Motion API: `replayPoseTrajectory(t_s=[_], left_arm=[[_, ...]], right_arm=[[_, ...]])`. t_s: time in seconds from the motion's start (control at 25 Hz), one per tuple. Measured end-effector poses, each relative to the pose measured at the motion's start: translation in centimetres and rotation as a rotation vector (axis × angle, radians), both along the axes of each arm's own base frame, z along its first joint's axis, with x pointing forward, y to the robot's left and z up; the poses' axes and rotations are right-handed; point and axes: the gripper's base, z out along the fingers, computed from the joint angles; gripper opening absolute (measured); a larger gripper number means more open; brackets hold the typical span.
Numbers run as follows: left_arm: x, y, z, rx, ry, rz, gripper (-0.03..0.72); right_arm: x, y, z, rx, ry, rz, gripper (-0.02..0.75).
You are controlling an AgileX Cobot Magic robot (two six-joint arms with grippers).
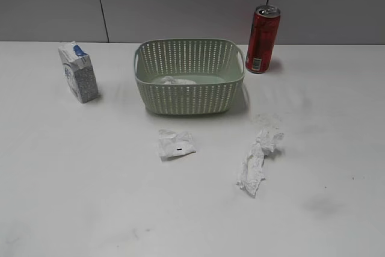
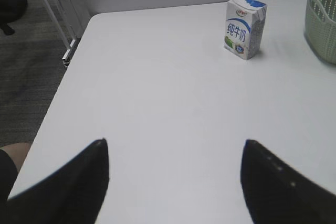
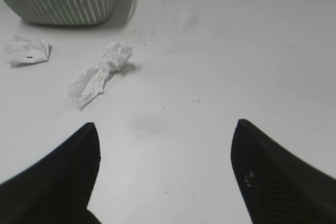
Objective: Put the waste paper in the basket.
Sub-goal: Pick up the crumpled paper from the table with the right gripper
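Basket (image 1: 189,97) holds one scrap (image 1: 175,80), seen only from outside; both pincers, left gripper (image 2: 176,153) and right gripper (image 3: 165,135), spread wide, empty.

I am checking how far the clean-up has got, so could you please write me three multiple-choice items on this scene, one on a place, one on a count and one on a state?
1. Where does the red can stand?
A. Inside the basket
B. Behind the basket's right corner
C. Beside the carton

2. How many scraps of waste paper lie on the table outside the basket?
A. None
B. Two
C. Four

3. How is the right gripper?
A. Open and empty
B. Shut on a scrap
C. Shut on the can

Answers: 1 B, the can is upright by the far right corner. 2 B, the small wad and the long twisted scrap are out; a third scrap lies inside. 3 A, its fingers stand wide apart over bare table.
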Motion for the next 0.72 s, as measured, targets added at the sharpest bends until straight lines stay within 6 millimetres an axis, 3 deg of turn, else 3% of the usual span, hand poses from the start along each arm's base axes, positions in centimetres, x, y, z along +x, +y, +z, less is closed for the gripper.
replayPoseTrajectory(t_s=[0.32,0.72], left_arm=[[0.0,0.0,0.0,0.001,0.000,0.000,0.575],[0.0,0.0,0.0,0.001,0.000,0.001,0.575]], right_arm=[[5.4,-0.1,-0.5,-0.017,0.303,0.020,0.589],[14.6,-0.3,-2.3,-0.108,0.590,0.132,0.589]])
